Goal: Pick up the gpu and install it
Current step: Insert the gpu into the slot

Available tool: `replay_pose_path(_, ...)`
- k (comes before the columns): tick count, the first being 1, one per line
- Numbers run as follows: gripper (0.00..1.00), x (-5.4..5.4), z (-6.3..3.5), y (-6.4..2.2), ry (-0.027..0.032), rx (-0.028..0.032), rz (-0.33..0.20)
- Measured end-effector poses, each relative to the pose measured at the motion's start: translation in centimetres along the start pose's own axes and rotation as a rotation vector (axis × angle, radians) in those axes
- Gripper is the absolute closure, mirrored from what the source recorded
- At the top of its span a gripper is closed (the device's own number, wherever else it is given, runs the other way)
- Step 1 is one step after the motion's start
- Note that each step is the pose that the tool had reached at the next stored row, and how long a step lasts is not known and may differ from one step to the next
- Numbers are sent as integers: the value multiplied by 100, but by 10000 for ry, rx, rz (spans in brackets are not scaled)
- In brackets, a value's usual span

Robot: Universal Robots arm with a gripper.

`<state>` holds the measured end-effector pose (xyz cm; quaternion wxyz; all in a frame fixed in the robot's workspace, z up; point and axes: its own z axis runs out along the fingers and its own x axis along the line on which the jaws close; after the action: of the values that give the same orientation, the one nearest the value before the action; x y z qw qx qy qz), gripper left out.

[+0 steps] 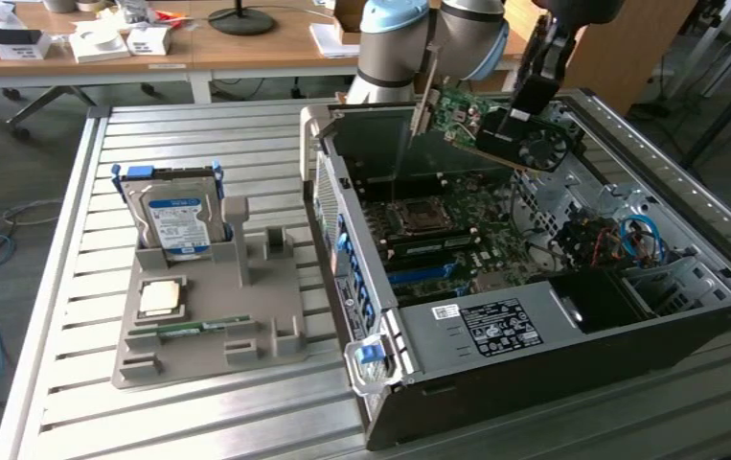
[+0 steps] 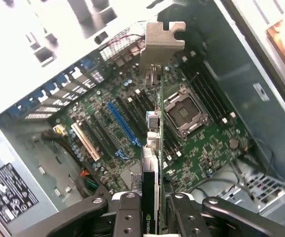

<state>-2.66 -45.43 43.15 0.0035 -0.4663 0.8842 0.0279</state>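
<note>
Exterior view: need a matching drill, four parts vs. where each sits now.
Things:
1. gpu
2. hard drive
3. memory stick
4. processor chip

Places:
A. lying flat in a square pocket of the grey tray
B. clamped in the gripper, above the open computer case
C. standing upright in the tray
D. lying in a narrow tray slot

Pairs: 1-B, 2-C, 3-D, 4-A

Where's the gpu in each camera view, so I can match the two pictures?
Exterior view: the gpu hangs tilted in the gripper, above the open computer case.
Wrist view: the gpu is seen edge-on, clamped in the gripper, with its silver bracket at the far end, over the motherboard.
Shared landmark: the CPU socket.
</note>
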Motion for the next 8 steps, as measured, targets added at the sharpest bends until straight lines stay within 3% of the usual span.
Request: replay_pose_path(8,74,0,7,0,67,-47,-1453)
